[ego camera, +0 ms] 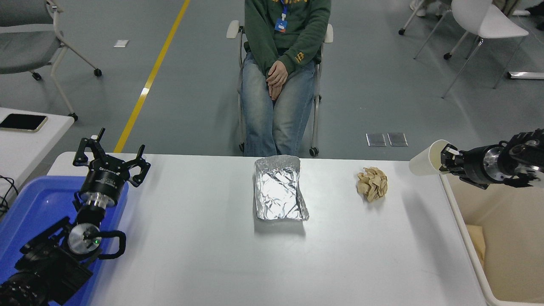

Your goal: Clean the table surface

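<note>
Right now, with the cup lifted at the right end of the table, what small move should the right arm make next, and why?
Probably carry the white paper cup a little further right and let it go over the beige bin. The right gripper holds it tilted in the air above the table's right edge, just short of the bin. The crumpled brown paper ball and foil tray remain on the white tabletop.
</note>
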{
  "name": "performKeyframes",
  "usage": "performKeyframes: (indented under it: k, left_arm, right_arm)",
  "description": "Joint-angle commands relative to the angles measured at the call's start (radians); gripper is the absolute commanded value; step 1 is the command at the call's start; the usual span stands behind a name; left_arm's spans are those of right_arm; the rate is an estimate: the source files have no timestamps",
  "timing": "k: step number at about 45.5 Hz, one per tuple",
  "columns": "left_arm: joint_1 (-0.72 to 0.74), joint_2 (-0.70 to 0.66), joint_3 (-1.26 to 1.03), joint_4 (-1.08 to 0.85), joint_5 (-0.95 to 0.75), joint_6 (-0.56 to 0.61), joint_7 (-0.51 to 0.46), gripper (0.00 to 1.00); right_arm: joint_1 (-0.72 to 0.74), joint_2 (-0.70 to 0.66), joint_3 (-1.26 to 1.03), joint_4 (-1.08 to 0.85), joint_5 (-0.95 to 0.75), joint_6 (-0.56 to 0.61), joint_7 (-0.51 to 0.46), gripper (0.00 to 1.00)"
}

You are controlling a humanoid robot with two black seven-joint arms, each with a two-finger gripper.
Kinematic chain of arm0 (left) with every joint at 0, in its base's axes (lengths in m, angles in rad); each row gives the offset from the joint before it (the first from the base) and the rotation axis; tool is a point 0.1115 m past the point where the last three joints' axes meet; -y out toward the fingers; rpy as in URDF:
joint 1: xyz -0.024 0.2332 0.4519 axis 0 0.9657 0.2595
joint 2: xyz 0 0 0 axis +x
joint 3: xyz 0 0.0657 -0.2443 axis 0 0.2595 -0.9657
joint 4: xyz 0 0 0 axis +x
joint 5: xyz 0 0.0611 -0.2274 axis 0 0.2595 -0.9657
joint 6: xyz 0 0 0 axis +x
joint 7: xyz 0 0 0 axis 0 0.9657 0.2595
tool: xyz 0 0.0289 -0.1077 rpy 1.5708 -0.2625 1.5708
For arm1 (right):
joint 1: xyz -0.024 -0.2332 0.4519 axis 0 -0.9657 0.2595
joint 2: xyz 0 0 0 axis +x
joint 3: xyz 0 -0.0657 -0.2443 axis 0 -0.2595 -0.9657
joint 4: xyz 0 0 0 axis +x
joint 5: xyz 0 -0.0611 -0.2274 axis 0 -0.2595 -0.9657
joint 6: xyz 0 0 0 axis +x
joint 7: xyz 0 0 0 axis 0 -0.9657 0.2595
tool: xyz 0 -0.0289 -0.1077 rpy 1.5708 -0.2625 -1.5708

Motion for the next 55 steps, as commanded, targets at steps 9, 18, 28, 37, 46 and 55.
performKeyframes:
  k: [9,18,28,37,46,55]
  left_arm:
    - [0.0,0.0,0.0,0.0,0.0,-0.001,0.0,1.0]
    - [0.0,0.0,0.0,0.0,0.0,-0.001,0.0,1.0]
    - [0.0,0.0,0.0,0.0,0.0,-0.001,0.0,1.0]
    - [0.0,0.0,0.0,0.0,0.0,0.001,0.0,1.0]
    - [0.0,0.0,0.0,0.0,0.0,0.001,0.0,1.0]
    - [0.0,0.0,0.0,0.0,0.0,0.001,0.0,1.0]
  right_arm:
    - [0.187,-0.29,0.001,0.222,-0.133,0.117,-0.003,0.0]
    - [0.236,-0.346,0.002,0.223,-0.139,0.18,-0.003,0.0]
    - [0.295,-0.417,0.01,0.223,-0.191,0.266,-0.003,0.0]
    - [0.322,-0.468,0.016,0.223,-0.215,0.321,-0.003,0.0]
    - [0.342,-0.488,0.019,0.223,-0.226,0.35,-0.003,0.0]
    - [0.342,-0.486,0.021,0.223,-0.226,0.35,-0.003,0.0]
